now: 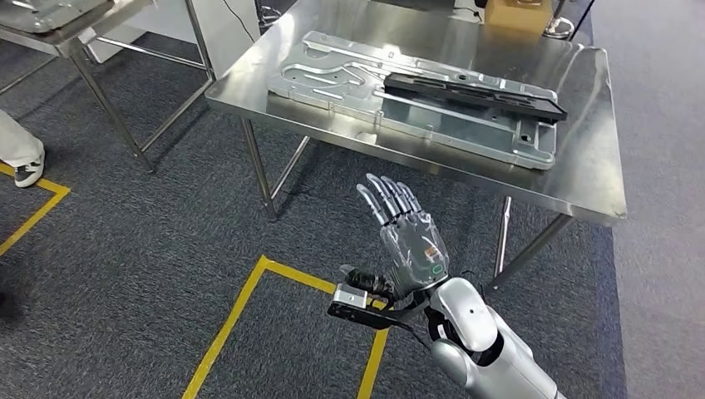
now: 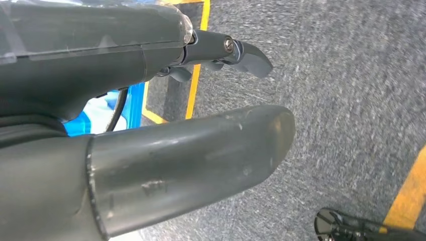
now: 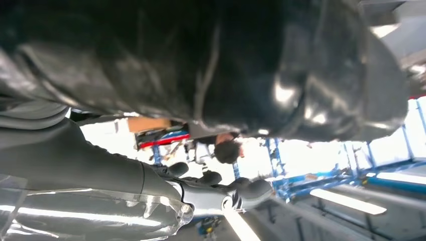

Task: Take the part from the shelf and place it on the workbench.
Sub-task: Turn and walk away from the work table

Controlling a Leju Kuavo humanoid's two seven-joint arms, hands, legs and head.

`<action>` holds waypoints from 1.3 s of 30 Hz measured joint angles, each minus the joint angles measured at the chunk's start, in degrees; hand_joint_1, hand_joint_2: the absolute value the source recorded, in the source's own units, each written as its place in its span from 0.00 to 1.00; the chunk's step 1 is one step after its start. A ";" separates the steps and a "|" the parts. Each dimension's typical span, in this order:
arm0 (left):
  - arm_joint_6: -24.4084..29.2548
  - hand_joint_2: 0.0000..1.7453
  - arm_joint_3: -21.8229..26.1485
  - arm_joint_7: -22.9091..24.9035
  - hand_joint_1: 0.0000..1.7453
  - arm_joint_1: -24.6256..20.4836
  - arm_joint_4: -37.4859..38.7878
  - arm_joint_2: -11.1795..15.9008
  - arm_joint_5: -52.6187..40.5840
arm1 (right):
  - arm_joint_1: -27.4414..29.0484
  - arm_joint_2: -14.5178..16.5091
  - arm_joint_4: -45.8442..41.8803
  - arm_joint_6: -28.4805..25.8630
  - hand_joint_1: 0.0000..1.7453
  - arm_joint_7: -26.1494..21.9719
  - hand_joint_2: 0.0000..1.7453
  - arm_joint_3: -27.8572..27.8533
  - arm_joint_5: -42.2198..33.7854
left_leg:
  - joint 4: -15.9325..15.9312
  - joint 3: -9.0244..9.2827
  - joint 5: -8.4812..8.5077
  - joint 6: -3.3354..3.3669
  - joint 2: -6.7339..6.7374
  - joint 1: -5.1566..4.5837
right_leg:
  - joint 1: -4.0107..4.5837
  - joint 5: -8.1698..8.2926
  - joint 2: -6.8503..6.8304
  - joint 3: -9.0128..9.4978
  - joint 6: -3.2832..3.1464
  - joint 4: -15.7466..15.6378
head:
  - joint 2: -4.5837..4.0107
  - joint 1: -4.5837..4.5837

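We see the right robot hand raised in front of the robot at the end of a silver arm, its fingers straight, spread slightly apart and holding nothing. It hovers over grey carpet, near the front edge of a stainless steel table but apart from it.

From the left wrist camera we see the left robot hand hanging above the carpet, thick grey thumb and darker fingers extended, with nothing between them. Yellow floor tape runs beside it.

On the carpet below the right robot hand, more yellow tape outlines a rectangle.

Further out, the table carries a large pressed sheet-metal panel lying flat across its top. A long, narrow black part rests on top of that panel, lying lengthwise along its far side, with its right end near the panel's right edge. A cardboard box stands at the table's far edge.

To the left, a second metal table stands apart. At the left edge of the head view we see a person's white shoe beside another taped line.
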 joint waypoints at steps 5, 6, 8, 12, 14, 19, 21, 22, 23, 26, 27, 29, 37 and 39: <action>0.00 0.00 0.00 -0.02 0.00 0.10 0.00 0.01 -0.02 | 0.65 -0.01 0.57 -0.02 0.00 0.04 0.00 -0.03 0.17 | 0.10 -0.40 0.51 -0.08 -3.72 -0.07 | -0.30 3.82 1.88 -0.13 -0.38 -0.72 | 0.00 -0.01; -0.01 0.00 0.00 -0.05 0.00 0.08 0.00 -0.05 -0.04 | 0.68 -0.02 0.65 -0.03 0.00 0.07 0.00 -0.05 0.26 | 0.13 -0.45 0.61 -0.28 -4.38 -0.12 | -0.31 5.66 3.19 1.57 -0.77 -4.51 | 0.00 -0.02; -0.03 0.00 0.00 -0.13 0.00 -0.01 0.00 -0.16 -0.11 | 0.81 -0.04 0.79 -0.12 0.00 0.15 0.00 -0.08 0.42 | 0.19 -0.88 0.94 -0.87 -5.59 0.02 | -0.21 7.19 5.14 3.51 -1.33 -9.29 | 0.00 0.01; -0.05 0.00 0.00 -0.17 0.00 0.29 0.01 -0.16 -0.31 | 1.05 -0.02 0.87 -0.63 0.00 0.24 0.00 -0.08 0.76 | 0.21 -1.70 1.15 -2.29 -6.31 0.24 | -0.37 7.69 3.38 4.11 -1.82 -11.25 | 0.00 0.04; -0.04 0.00 0.00 -0.17 0.00 0.31 0.02 -0.12 -0.39 | 1.33 -0.01 0.93 -0.94 0.00 0.31 0.00 -0.09 0.99 | 4.31 -3.57 -1.54 -2.68 -3.38 0.14 | -0.68 8.21 1.87 4.48 -2.17 -12.14 | 0.00 -0.02; -0.04 0.00 0.00 -0.21 0.00 0.27 0.02 -0.02 -0.56 | 2.85 -0.09 1.23 -1.18 0.00 0.44 0.00 -0.19 1.26 | 13.30 -7.08 -4.37 -3.56 -0.20 0.36 | -0.50 7.92 -2.07 4.27 -2.19 -11.71 | 0.00 -0.05; -0.04 0.00 -0.01 -0.27 0.00 0.31 0.02 0.01 -0.61 | 3.10 -0.10 1.22 -1.28 0.00 0.43 0.00 -0.41 1.36 | 5.69 -2.66 -1.31 -3.39 1.56 0.21 | -0.40 7.43 -3.32 4.32 -1.80 -11.24 | 0.00 -0.05; -0.04 0.00 -0.01 -0.35 0.00 0.23 0.02 0.01 -0.65 | 3.20 -0.11 1.22 -1.37 0.00 0.39 0.00 -0.57 1.43 | 2.48 -0.92 -0.41 -3.06 2.38 0.05 | -0.23 7.17 -3.88 4.33 -1.54 -10.96 | 0.00 -0.02; -0.04 0.00 -0.02 -0.44 0.00 0.16 0.02 0.01 -0.69 | 3.33 -0.13 1.21 -1.48 0.00 0.32 0.00 -0.72 1.54 | 0.60 0.05 -0.12 -2.70 2.92 -0.12 | -0.02 6.97 -4.39 4.34 -1.28 -10.77 | 0.00 0.01; -0.06 0.00 -0.03 -0.61 0.00 0.32 0.02 0.01 -0.73 | 3.76 -0.15 1.21 -1.79 0.00 0.03 0.00 -0.92 2.13 | -0.17 0.08 -0.04 -1.58 1.70 -0.24 | 0.18 6.65 -5.50 4.49 -0.59 -10.66 | 0.00 0.06; -0.07 0.00 -0.03 -0.61 0.00 0.41 0.02 0.02 -0.67 | 3.83 -0.10 1.21 -1.85 0.00 -0.01 0.00 -0.92 2.41 | -0.34 0.08 0.11 -1.21 1.17 -0.15 | 0.03 6.12 -4.81 4.39 -0.30 -10.21 | 0.00 0.07; -0.16 0.00 -0.02 -0.60 0.00 0.37 0.01 0.04 -0.38 | 3.82 0.35 1.41 -1.86 0.00 0.04 0.00 -0.90 3.16 | -0.66 0.03 0.47 -0.56 0.20 0.07 | -0.30 3.24 -1.93 2.67 0.17 -6.14 | 0.00 0.08; -0.60 0.00 0.13 -0.25 0.00 0.13 0.01 0.39 0.98 | 1.90 5.45 5.31 -0.97 0.00 1.29 0.00 -0.05 4.61 | -0.12 -0.45 0.80 -0.56 -5.32 -0.07 | -0.49 6.38 4.15 1.71 -0.92 -5.92 | 0.00 0.07; -0.54 0.00 0.31 -0.15 0.00 0.06 0.02 0.35 1.55 | 1.58 6.53 6.48 -1.16 0.00 1.37 0.00 0.22 4.34 | -0.07 -0.95 1.06 -1.23 -6.64 0.12 | -0.46 7.17 5.97 3.13 -1.32 -9.41 | 0.00 0.07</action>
